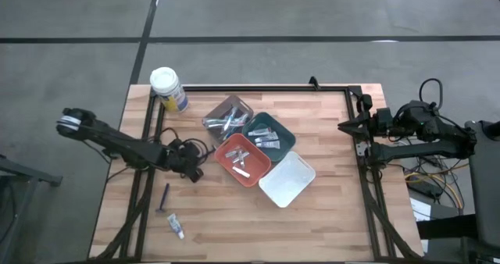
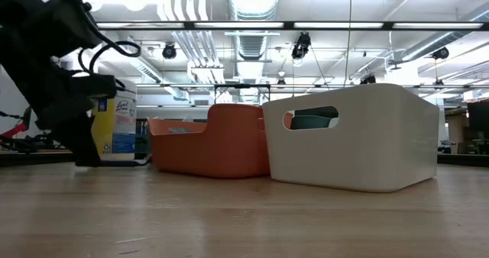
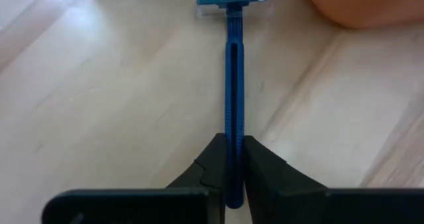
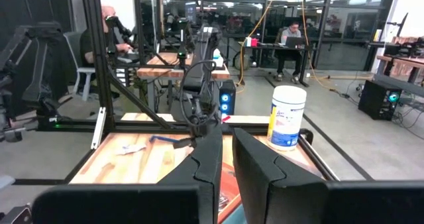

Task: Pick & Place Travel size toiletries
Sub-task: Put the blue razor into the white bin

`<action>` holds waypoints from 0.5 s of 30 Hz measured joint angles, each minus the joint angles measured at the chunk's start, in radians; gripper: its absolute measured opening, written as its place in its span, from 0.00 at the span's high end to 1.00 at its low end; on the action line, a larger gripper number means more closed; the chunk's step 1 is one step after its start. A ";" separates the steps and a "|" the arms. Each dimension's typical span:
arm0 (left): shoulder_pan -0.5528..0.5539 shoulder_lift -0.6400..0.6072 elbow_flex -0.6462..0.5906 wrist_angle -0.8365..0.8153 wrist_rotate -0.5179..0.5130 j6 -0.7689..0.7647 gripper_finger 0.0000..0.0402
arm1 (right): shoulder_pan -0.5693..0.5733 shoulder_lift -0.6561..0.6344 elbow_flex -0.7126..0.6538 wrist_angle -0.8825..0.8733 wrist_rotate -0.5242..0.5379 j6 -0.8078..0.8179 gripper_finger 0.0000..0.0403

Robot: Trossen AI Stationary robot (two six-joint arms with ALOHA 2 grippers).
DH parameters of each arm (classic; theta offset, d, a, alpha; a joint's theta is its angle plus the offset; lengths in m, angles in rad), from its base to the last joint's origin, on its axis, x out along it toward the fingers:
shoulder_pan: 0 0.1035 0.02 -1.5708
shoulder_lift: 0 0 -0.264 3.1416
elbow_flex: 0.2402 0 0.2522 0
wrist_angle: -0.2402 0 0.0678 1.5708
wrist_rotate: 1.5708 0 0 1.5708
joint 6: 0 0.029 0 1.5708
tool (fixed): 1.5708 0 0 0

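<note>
Gripping a blue plastic razor (image 3: pixel 233 85) by its slim handle, the left gripper (image 3: pixel 230 159) is sitting low over the wooden table (image 1: pixel 312 217), jaws clenched on it, just beside the orange square tray (image 1: pixel 243 159). Right gripper (image 4: pixel 225 159) is waiting at the table's right edge, jaws nearly closed, empty.

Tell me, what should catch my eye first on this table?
Probably the cluster of four square trays mid-table, orange, teal, white and clear, some holding small toiletries. Just left of them, the left gripper has its fingers pinched on a blue razor. A white-lidded canister stands at the far left corner.
</note>
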 joint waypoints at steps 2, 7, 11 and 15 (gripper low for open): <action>0.000 -0.026 -0.001 -0.005 -0.004 -0.017 0.92 | 0.000 0.000 0.000 0.000 0.000 -0.002 0.92; -0.013 -0.076 -0.001 -0.024 -0.004 -0.022 0.92 | 0.000 0.000 0.000 0.000 0.000 -0.002 0.92; -0.033 -0.110 -0.001 -0.038 -0.004 -0.024 0.92 | 0.000 0.000 0.000 0.000 0.000 -0.001 0.92; -0.045 -0.146 -0.001 -0.036 -0.047 -0.030 0.92 | 0.000 0.000 0.000 0.000 0.000 0.000 0.92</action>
